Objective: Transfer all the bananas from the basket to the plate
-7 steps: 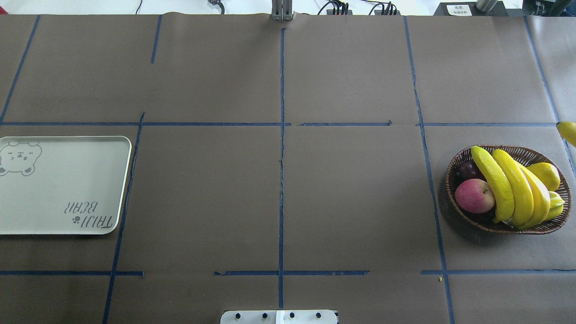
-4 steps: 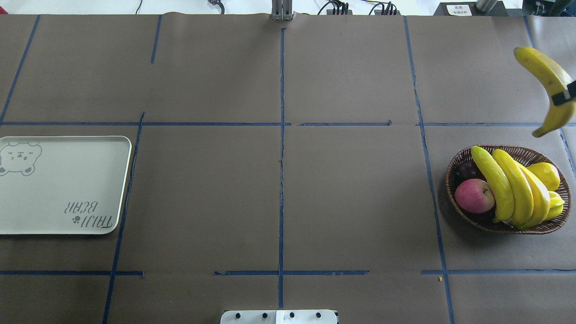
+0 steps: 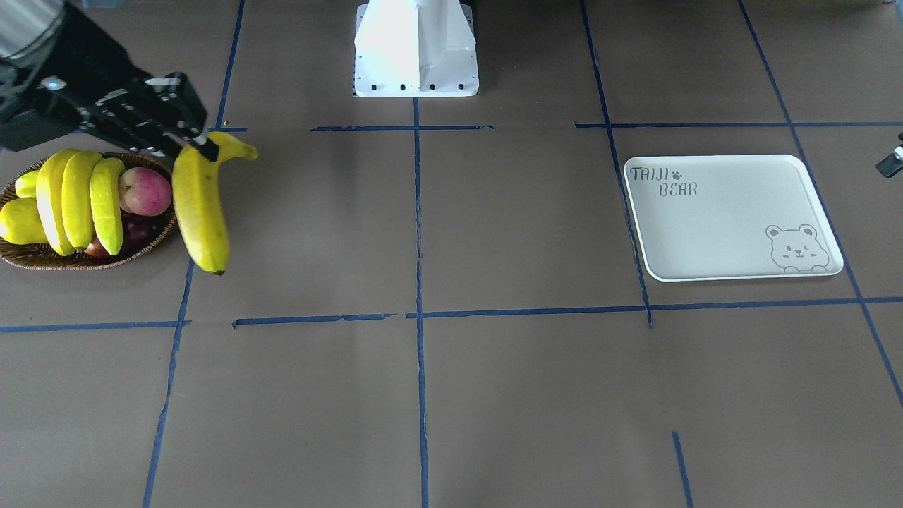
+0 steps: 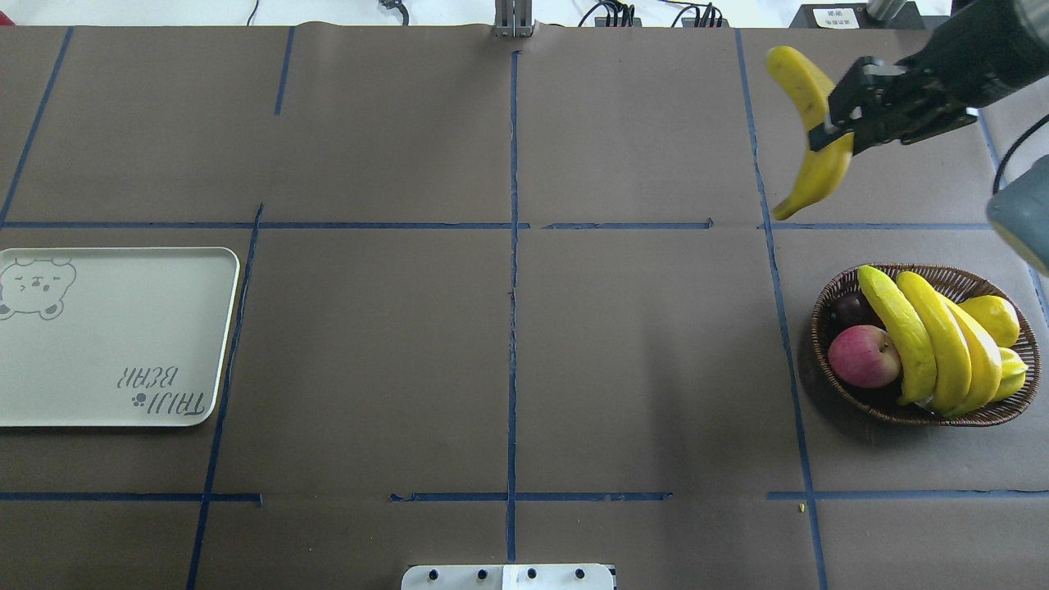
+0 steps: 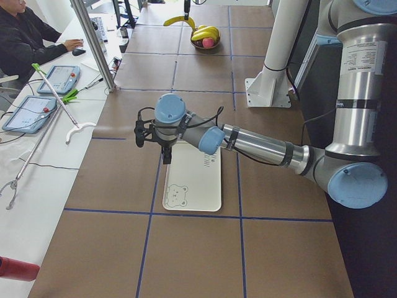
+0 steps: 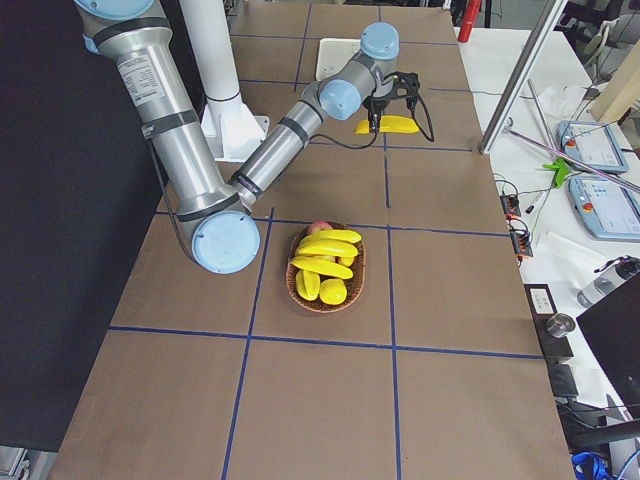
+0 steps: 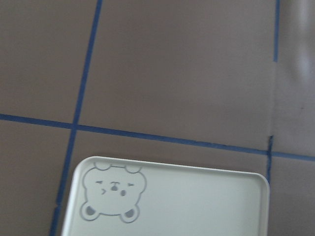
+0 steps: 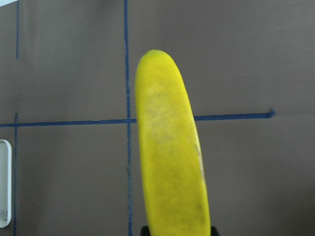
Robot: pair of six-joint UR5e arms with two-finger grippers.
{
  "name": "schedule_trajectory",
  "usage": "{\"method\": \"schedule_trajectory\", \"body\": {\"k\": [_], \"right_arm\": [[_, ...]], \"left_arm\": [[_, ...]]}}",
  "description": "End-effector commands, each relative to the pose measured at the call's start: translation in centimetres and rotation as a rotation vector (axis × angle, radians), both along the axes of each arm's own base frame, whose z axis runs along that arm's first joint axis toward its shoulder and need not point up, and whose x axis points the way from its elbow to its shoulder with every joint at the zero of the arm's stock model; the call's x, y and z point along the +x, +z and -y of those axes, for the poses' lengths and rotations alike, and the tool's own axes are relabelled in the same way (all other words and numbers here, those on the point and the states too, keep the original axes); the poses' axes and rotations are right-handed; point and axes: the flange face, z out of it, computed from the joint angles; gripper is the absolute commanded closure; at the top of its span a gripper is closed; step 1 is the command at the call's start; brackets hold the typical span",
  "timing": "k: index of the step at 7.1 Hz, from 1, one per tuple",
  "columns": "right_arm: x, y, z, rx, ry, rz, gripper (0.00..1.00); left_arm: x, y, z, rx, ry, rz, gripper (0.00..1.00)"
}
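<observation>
Frontally: right gripper [image 3: 203,147] clamped on held banana [image 3: 201,212] near stem; banana aloft, just beside woven brown basket [image 3: 28,259]. Inside basket: three bananas [image 3: 77,201], one red-pink apple [image 3: 144,190]. Flat whitish plate [image 3: 734,212] well apart.
Overhead: braided rim, two plump yellow fruits [image 4: 996,318].
Right wrist: smooth yellow skin, pale scuff.
Exterior left: left gripper [image 5: 166,154] near plate; fingers wide open.

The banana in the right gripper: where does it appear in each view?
Front-facing: banana left, beside the basket.
Overhead: banana upper right, beyond the basket.
Exterior left: banana top centre.
Exterior right: banana upper centre.
Left wrist: not in it.
Right wrist: banana centre.
Landmark in exterior views: the basket.
</observation>
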Motion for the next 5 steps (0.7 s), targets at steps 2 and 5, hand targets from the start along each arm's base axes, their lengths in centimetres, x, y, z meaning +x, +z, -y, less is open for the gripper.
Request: {"method": "schedule_trajectory", "body": {"k": [2, 5], "right_arm": [[-11.9, -3.9, -7.9, 0.043, 0.093, 0.178, 0.98], [-14.7, -5.2, -11.3, 0.102, 0.051, 0.259, 0.98]], "left_arm": [[14.1, -15.7, 1.7, -0.144, 0.021, -0.267, 0.01], [24.8, -29.5, -0.5, -0.177, 0.09, -0.397, 0.01]]}}
